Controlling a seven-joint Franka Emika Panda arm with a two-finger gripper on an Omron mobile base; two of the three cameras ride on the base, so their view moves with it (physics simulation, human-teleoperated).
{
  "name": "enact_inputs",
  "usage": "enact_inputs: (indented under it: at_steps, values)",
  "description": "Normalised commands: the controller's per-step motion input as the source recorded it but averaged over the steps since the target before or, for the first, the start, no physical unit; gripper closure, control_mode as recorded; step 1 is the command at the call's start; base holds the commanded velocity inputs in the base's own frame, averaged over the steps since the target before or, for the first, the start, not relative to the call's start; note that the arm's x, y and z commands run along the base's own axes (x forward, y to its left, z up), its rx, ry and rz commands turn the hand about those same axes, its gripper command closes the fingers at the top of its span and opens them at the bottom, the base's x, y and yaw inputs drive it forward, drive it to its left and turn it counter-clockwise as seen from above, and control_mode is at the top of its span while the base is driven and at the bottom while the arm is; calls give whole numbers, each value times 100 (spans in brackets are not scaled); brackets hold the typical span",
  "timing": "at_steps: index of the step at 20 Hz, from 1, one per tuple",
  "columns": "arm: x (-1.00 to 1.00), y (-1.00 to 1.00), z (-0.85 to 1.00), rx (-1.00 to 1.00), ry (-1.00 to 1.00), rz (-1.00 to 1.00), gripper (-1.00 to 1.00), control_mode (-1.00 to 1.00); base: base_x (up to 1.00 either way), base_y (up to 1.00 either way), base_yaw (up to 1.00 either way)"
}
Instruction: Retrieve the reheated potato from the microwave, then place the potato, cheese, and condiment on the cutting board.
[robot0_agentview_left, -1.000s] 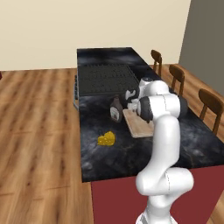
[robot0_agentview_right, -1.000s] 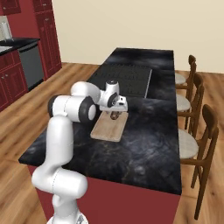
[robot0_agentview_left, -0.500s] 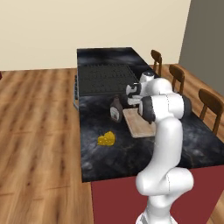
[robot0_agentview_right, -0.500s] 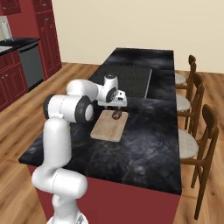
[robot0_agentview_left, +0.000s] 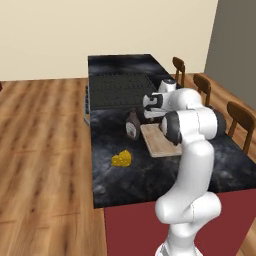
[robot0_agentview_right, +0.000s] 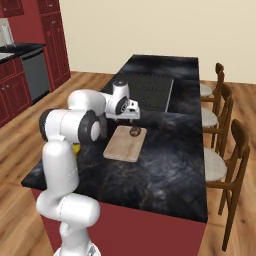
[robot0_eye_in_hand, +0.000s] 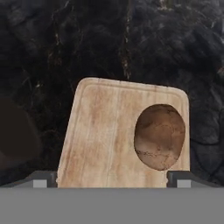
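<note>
With the hand (robot0_eye_in_hand: 112, 177) now lifted wide and empty, the potato (robot0_eye_in_hand: 159, 136) lies on the cutting board (robot0_eye_in_hand: 105, 135), leaving cheese (robot0_agentview_left: 122, 159) and condiment (robot0_agentview_left: 132, 124) on the worktop (robot0_agentview_left: 115, 185).

Even, soft rendered light falls around me with no glare and only a faint shadow under the potato (robot0_eye_in_hand: 159, 136) on the cutting board (robot0_eye_in_hand: 105, 135), while the dark marbled counter (robot0_agentview_right: 165, 170) stays dim and my hand view looks coarse and slightly blurred, most of all at its left edge.

Brown potato (robot0_eye_in_hand: 159, 136), tan grained cutting board (robot0_eye_in_hand: 105, 135), yellow cheese (robot0_agentview_left: 122, 159).
</note>
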Motion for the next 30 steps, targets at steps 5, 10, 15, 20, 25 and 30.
enact_inputs:
  at_steps: [5, 10, 15, 20, 25, 30]
  values:
    - [-33, 25, 30, 0, -2, 0, -100, -100, 0, 0, 0]
    - [-32, 22, 27, 0, -1, 0, -100, -100, 0, 0, 0]
    - [-25, 20, 19, 2, 0, 1, -100, -100, 0, 0, 0]
    - [-21, 13, 10, 5, 0, 12, -100, -100, 0, 0, 0]
    - [-18, 10, 0, 6, 0, 22, -100, -100, 0, 0, 0]
    - [2, 13, 0, 1, 0, 16, -100, -100, 0, 0, 0]
